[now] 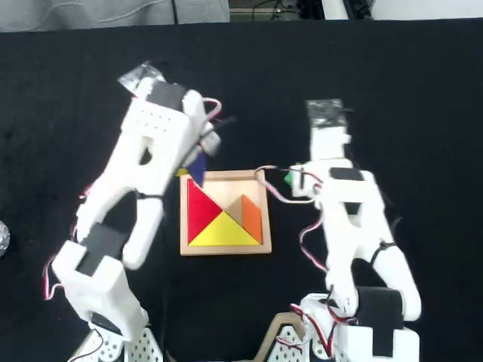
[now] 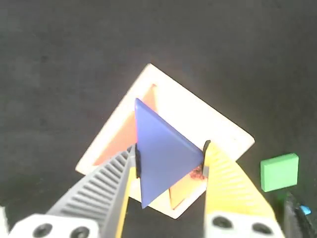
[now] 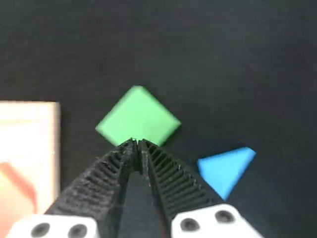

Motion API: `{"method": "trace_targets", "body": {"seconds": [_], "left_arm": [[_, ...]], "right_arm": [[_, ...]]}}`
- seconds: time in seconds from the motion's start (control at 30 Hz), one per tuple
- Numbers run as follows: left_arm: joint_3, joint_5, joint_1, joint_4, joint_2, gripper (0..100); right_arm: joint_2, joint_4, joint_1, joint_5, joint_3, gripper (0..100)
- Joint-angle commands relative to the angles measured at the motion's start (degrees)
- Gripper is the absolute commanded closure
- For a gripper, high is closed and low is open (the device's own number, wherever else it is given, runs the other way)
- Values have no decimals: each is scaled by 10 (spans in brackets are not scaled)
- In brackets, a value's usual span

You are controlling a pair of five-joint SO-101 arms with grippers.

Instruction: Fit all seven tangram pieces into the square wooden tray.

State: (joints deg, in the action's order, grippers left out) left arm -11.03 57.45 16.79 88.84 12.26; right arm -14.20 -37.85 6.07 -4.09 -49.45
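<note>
**Step in hand:** placement of the fifth piece. The left gripper [image 2: 168, 148] is clamped on the dark blue flat triangle [image 2: 161, 158], one finger on its long edge and the other at the opposite corner. The piece hangs tilted above the square wooden tray [image 1: 226, 176], over its far corner on the left arm's side.

**Tray contents:**
- red large triangle [image 1: 198, 211], on the left arm's side
- yellow large triangle [image 1: 224, 232], along the near edge
- orange piece [image 1: 253, 215], on the right arm's side
- tan small triangle, between the yellow and orange pieces

Bare wood shows in the far part of the tray, between the red and orange pieces.

**Right arm:** the right gripper [image 3: 136, 145] has its jaws pressed together and holds nothing. Its tips sit at the near edge of the green square block [image 3: 138, 116]. This block lies on the black table [image 1: 392, 75] just beside the tray. A light blue small triangle [image 3: 228, 166] lies near it.

**Next move (a judgement, not an observation):**
1. Level the dark blue triangle.
2. Rotate it until its edges match the open recess.
3. Lower it.
4. Release only when it sits flat.

A tilted release would probably leave a corner resting on the tray rim or on the red triangle.
</note>
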Motion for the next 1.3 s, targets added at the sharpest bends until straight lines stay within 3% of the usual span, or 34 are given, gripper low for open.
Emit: {"method": "trace_targets", "body": {"seconds": [0.0,0.2,0.37,0.77,1.27], "left_arm": [[58,7,51,-97,-29,830],[110,-34,122,-235,15,830],[108,-44,145,-235,26,830],[134,116,138,-265,35,828],[116,118,139,-305,92,826]], "right_arm": [[-28,4,41,39,30,987],[-43,4,47,42,26,987],[-44,6,47,40,27,987],[-44,6,48,40,29,987],[-44,5,47,39,28,987]]}}
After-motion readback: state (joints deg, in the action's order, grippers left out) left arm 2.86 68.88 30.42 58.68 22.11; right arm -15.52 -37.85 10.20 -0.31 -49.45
